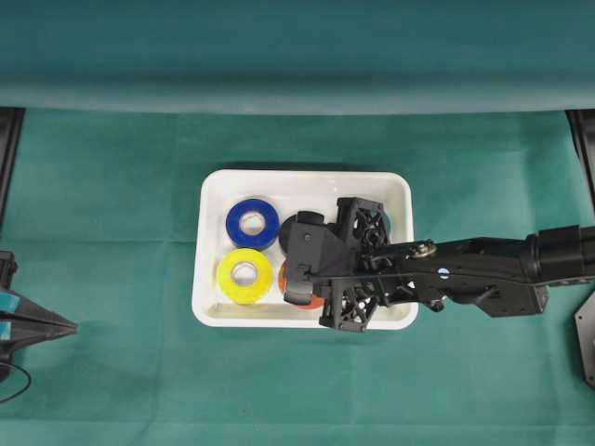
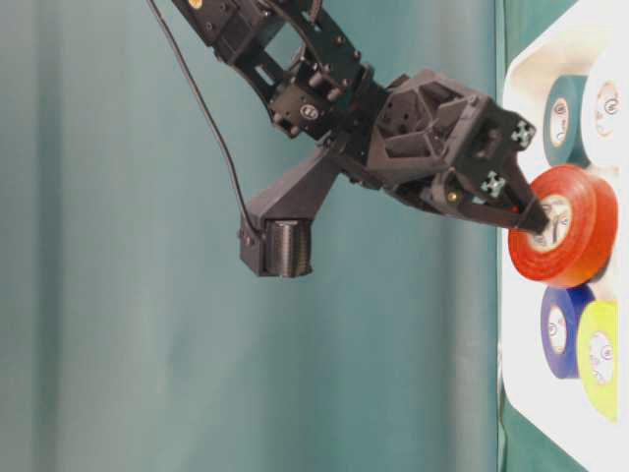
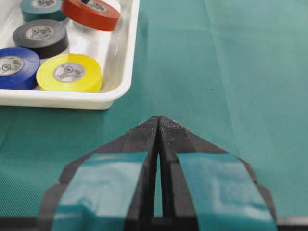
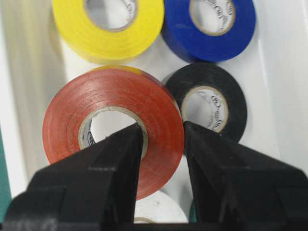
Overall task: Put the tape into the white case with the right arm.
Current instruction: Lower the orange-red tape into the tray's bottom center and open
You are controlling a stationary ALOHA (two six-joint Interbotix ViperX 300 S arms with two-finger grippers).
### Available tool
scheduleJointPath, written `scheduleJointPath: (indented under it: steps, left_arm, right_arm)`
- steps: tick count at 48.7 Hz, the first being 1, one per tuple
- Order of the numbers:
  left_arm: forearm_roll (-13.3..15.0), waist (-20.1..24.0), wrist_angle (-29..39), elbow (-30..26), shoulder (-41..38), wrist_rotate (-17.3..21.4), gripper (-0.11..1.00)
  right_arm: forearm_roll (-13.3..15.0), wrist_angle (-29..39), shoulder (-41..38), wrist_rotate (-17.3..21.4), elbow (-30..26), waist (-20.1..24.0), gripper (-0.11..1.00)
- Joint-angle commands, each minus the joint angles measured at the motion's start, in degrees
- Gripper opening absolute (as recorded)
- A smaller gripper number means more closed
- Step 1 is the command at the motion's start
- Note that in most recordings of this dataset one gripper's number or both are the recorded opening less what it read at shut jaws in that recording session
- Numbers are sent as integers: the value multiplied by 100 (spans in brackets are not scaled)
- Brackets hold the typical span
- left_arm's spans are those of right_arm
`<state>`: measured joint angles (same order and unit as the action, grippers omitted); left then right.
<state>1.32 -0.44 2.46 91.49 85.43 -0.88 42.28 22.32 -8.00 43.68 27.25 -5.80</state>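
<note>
Carrying the red tape roll [image 4: 113, 127] over the white case [image 1: 212, 307], the right gripper [image 4: 161, 132] is clamped on the roll's wall, one finger inside the core and one outside.

That pinch through the hole looks chosen so the roll hangs flat and can drop into a free spot; it hovers above the case's near row, right of the yellow roll [image 1: 245, 275], with the blue roll [image 1: 252, 223] and black roll [image 4: 208, 107] lying beside it. The left gripper [image 3: 159, 126], fingers pressed together, rests well apart over the tabletop [image 1: 112, 232], out of the way.
</note>
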Motion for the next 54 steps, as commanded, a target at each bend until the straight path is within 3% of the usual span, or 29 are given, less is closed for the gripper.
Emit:
scheduleJointPath:
  steps: [1, 27, 32, 42, 54]
  left_arm:
    - [0, 9, -44, -79, -105, 0, 0]
    - [0, 9, -35, -79, -105, 0, 0]
    - [9, 9, -35, -79, -105, 0, 0]
    - [9, 9, -35, -79, -105, 0, 0]
    - [9, 9, -35, -79, -105, 0, 0]
  right_arm:
    - [18, -88, 193, 18, -35, -26, 1]
    - [18, -290, 193, 18, 9, -44, 2]
    - [18, -272, 193, 26, 18, -44, 19]
    - [18, -237, 220, 26, 35, -44, 76]
    - [0, -35, 782, 70, 475, -35, 72]
